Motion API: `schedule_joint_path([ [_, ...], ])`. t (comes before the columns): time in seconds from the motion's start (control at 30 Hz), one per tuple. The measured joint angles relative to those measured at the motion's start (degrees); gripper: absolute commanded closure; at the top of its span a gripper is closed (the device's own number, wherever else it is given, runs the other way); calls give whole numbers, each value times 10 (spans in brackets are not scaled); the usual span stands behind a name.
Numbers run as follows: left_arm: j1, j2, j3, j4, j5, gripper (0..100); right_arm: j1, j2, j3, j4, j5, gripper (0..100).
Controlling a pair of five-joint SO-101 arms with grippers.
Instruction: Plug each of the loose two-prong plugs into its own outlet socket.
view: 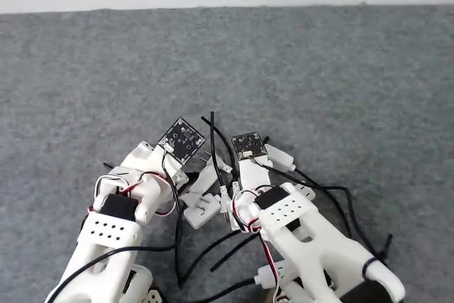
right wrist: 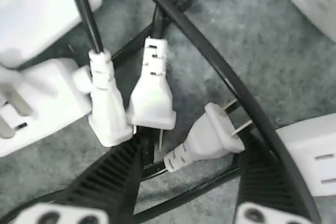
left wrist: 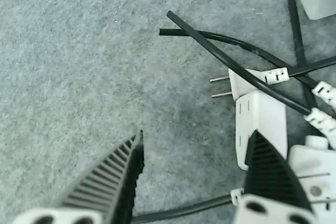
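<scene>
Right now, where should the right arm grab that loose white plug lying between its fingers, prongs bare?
Probably grip the two-prong plug by its flared body, across its sides, coming down from above. It lies flat on the grey mat, between the open fingers of the right gripper. Gripping behind the prongs leaves them free to plug in. Avoid the black cable beside them.

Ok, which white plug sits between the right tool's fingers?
The tilted plug with both prongs bare, in the gap of the open right tool. The other two lie side by side near one finger.
</scene>
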Motion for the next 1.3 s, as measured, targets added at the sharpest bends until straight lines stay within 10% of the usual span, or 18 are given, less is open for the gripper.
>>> schedule_joint_path([
  [0.1,0,0,0,0,0,696,5,-4,2,0,1,998],
  [0.6,0,0,0,0,0,696,29,3,-11,33,4,991],
  [1.0,0,0,11,-14,0,696,236,4,-215,266,372,991],
  [1.3,0,0,11,-14,0,696,285,4,-347,353,411,991],
])
